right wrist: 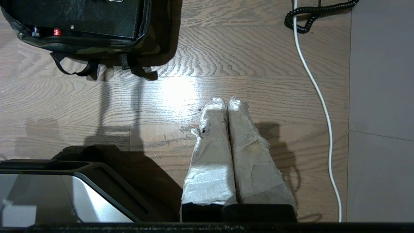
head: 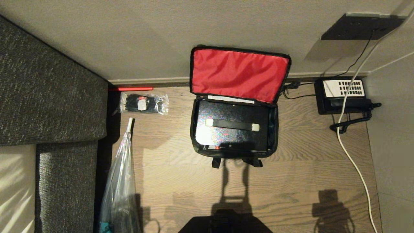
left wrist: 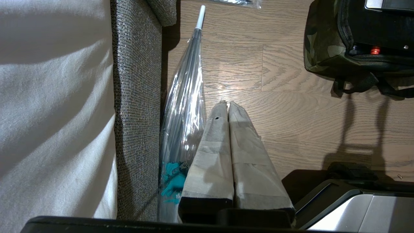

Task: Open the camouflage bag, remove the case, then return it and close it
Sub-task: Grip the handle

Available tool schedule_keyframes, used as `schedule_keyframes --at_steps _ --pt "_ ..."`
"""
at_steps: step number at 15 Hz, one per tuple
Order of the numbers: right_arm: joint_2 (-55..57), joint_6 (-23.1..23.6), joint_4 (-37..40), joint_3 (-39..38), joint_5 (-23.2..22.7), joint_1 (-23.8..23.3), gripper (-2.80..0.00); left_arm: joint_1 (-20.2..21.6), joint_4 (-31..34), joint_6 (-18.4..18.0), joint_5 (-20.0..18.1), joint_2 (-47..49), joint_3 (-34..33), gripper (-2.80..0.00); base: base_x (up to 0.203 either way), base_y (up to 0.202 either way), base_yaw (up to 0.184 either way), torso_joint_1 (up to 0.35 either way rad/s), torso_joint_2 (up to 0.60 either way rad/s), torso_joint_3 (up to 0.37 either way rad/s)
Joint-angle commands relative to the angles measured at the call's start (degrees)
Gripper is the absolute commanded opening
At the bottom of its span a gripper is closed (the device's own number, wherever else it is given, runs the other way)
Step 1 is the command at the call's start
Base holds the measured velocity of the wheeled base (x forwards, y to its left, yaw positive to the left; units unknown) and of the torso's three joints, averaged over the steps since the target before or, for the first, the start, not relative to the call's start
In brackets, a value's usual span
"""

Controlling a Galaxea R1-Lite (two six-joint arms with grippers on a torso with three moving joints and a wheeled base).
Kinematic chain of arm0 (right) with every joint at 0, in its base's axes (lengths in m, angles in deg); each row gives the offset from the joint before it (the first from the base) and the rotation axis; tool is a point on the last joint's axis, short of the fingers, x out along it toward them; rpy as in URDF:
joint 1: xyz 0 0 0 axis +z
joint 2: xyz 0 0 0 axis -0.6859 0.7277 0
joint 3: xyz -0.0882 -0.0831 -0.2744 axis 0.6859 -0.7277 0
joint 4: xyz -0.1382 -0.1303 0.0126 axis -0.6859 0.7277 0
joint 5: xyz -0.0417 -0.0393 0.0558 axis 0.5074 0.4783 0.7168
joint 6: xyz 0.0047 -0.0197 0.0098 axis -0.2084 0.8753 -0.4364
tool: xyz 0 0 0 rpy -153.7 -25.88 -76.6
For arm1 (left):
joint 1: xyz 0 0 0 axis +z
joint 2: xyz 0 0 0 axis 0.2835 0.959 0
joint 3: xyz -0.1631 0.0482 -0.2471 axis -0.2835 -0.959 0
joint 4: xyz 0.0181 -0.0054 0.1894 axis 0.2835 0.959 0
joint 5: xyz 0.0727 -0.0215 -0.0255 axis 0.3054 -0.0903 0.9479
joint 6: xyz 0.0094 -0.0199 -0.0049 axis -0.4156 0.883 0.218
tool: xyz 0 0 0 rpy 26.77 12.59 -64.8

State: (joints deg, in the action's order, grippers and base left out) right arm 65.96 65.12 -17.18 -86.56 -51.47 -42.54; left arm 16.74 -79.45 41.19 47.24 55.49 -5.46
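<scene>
Both the left gripper [left wrist: 227,104] and right gripper [right wrist: 226,100] have fingers wrapped in pale, worn tape. Black mounts sit behind them

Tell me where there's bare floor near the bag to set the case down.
Bare floor lies left of the bag, toward the tie packet and umbrella, and nearer the robot. The right side is crowded: phone and white cable.

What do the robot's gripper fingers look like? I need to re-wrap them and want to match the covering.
The left gripper and the right gripper each have two long tapering fingers wrapped in pale grey-white cloth tape, on a black base. The right gripper's tape is frayed and dirtier.
</scene>
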Motion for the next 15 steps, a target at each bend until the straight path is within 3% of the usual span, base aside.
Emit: schedule_keyframes --at_steps 1,15 --pt "-0.06 0.04 -0.03 -0.01 -0.04 0.02 -2.80 0.00 -0.05 0.04 0.00 -0.11 -0.18 -2.80 0.000 0.000 0.000 0.000 0.00 0.000" --pt "-0.06 0.04 -0.03 -0.01 -0.04 0.02 -2.80 0.02 0.04 -0.04 0.00 -0.11 -0.18 -2.80 0.000 0.000 0.000 0.000 0.00 0.000"
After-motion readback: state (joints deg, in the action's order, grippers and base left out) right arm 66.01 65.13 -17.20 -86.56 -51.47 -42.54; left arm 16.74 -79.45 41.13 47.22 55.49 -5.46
